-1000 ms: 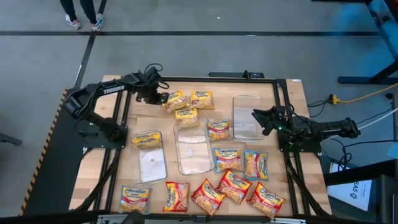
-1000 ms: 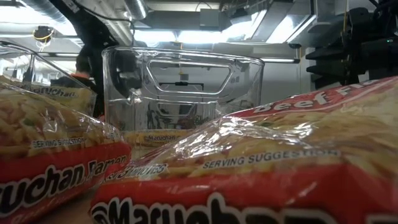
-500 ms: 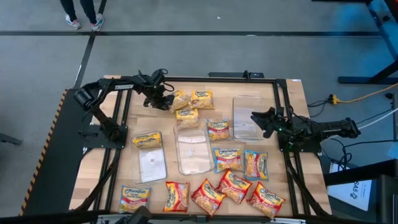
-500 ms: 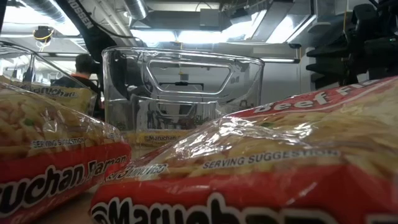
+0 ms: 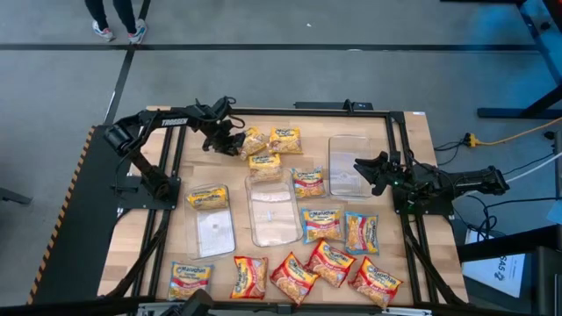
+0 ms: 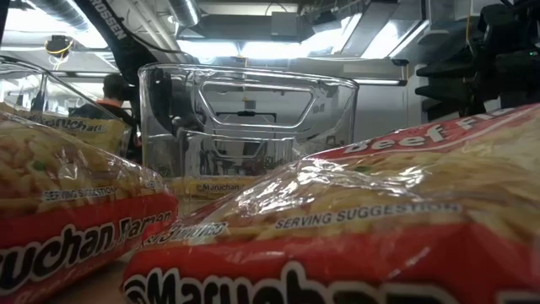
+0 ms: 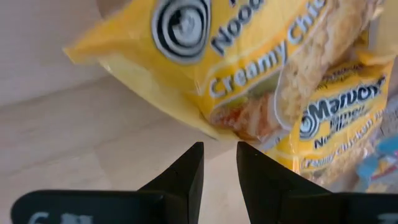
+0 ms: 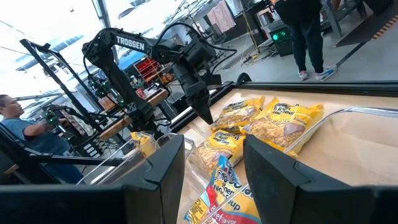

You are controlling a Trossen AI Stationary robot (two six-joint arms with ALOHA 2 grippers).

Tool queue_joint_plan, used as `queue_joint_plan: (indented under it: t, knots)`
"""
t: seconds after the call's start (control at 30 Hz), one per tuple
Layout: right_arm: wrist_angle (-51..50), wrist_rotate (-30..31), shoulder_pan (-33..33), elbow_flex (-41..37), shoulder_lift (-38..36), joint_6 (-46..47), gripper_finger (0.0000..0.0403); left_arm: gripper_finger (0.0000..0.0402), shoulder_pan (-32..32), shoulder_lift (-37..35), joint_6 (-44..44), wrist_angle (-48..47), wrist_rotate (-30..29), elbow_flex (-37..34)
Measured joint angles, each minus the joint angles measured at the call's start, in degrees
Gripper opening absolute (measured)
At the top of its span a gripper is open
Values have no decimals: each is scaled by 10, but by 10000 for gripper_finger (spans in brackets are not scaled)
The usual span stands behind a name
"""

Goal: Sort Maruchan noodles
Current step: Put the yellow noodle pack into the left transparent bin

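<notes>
Several Maruchan noodle packets lie flat on the wooden table. Three yellow ones sit at the far middle (image 5: pixel 252 140) (image 5: pixel 285 139) (image 5: pixel 263 162). Blue-edged ones (image 5: pixel 321 222) lie at the centre right, and red ones (image 5: pixel 294 278) along the near edge. My left gripper (image 5: pixel 235 143) points steeply down, open, at the left side of the leftmost yellow packet (image 7: pixel 217 62). Its fingertips (image 7: pixel 198 152) stand just short of that packet's edge, with nothing between them. My right gripper (image 5: pixel 360 167) is open and level at the right clear tray (image 5: pixel 349 164).
Three clear plastic trays stand on the table (image 5: pixel 213 230) (image 5: pixel 272 211) (image 5: pixel 349 149); the left one has a yellow packet (image 5: pixel 208 197) on its far end. A black frame (image 5: pixel 397 140) borders the table. A person's legs (image 5: pixel 118 22) show on the floor beyond the far left.
My left gripper has sunk toward the table and tipped more steeply down beside the leftmost yellow packet, then moved only slightly for the last half second. Its fingers have stayed open.
</notes>
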Motion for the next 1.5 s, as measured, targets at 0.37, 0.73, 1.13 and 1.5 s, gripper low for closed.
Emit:
queue_joint_plan:
  t: [0.37, 0.73, 1.13, 1.5]
  knots:
    - [0, 0, 0, 0, 0, 0, 161, 90, -8, 0, -54, 27, -38, 0]
    - [0, 0, 0, 0, 0, -6, 161, 90, -38, 0, -123, 64, -116, 0]
    - [0, 0, 0, 0, 0, -6, 161, 4, -67, 0, -98, 74, -149, 0]
    - [-1, -1, 0, 0, 0, -7, 161, 1, -75, -23, -20, 55, -97, 30]
